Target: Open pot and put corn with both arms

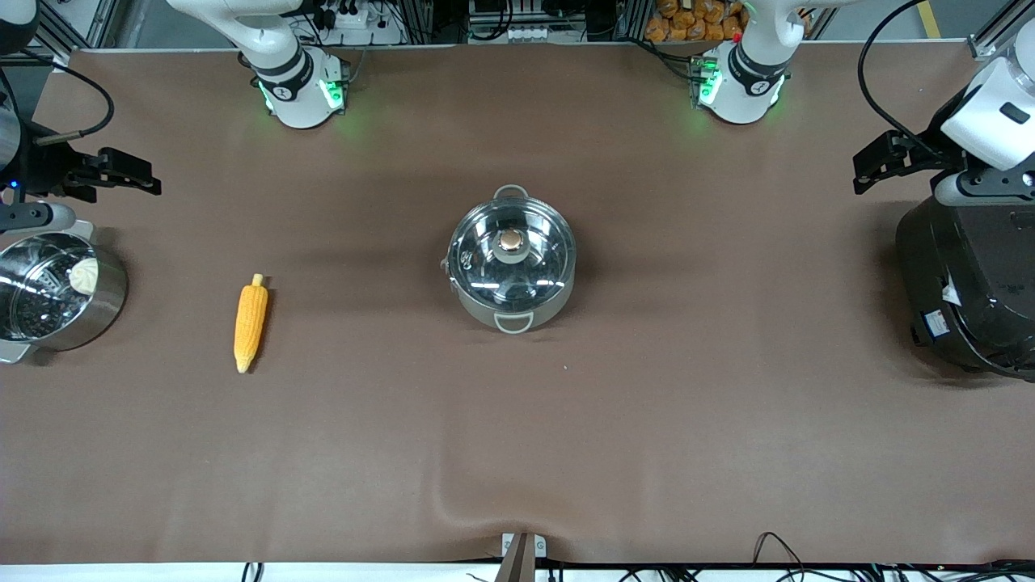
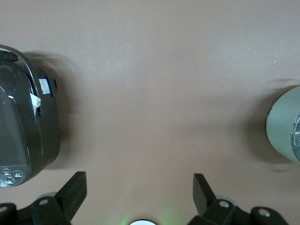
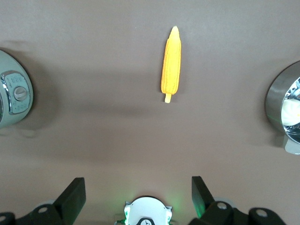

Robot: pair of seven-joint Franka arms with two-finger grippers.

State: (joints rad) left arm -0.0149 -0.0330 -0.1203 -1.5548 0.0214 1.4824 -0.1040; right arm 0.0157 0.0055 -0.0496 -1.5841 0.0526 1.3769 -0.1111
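Note:
The pale mint-green electric pot (image 1: 511, 275) stands mid-table with its glass lid (image 1: 485, 267) on and the small knob (image 1: 510, 240) on top. The yellow-orange corn (image 1: 251, 322) lies flat on the cloth toward the right arm's end; it also shows in the right wrist view (image 3: 171, 63). My right gripper (image 1: 133, 175) hangs open and empty above the table edge by the steamer pot. My left gripper (image 1: 869, 166) hangs open and empty above the rice cooker's edge. The pot's edge shows in the left wrist view (image 2: 283, 125) and the right wrist view (image 3: 11, 93).
A steel steamer pot (image 1: 105, 303) with a white bun (image 1: 83, 275) stands at the right arm's end. A big black rice cooker (image 1: 970, 275) stands at the left arm's end. Brown cloth covers the table (image 1: 687, 404).

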